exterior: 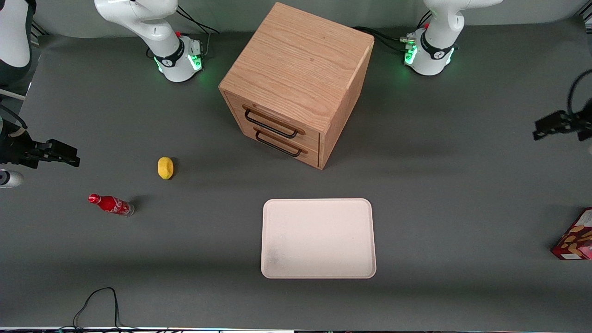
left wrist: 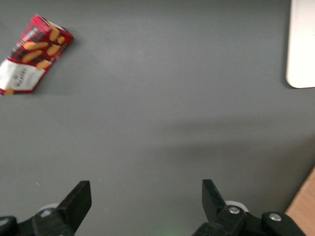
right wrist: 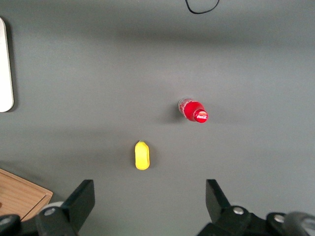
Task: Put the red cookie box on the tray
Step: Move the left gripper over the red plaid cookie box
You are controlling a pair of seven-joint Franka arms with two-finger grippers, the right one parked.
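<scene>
**Cookie box at the table edge, tray bare**

Front view: dark grey table (exterior: 439, 185). Cream-white tray (exterior: 318, 238) lies nearer the camera than the wooden two-drawer cabinet (exterior: 296, 85). Red cookie box (exterior: 576, 236) sits at the working arm's end, cut by the frame edge, well apart from the tray. Gripper (exterior: 539, 131) hangs above that end, farther from the camera than the box. Lemon (exterior: 165, 167) and red soda bottle (exterior: 111, 204) lie toward the parked arm's end.

Left wrist view: fingers (left wrist: 78, 201) spread wide over bare mat, gripping nothing. Box tilted, white label panel at one end; tray corner visible.
</scene>
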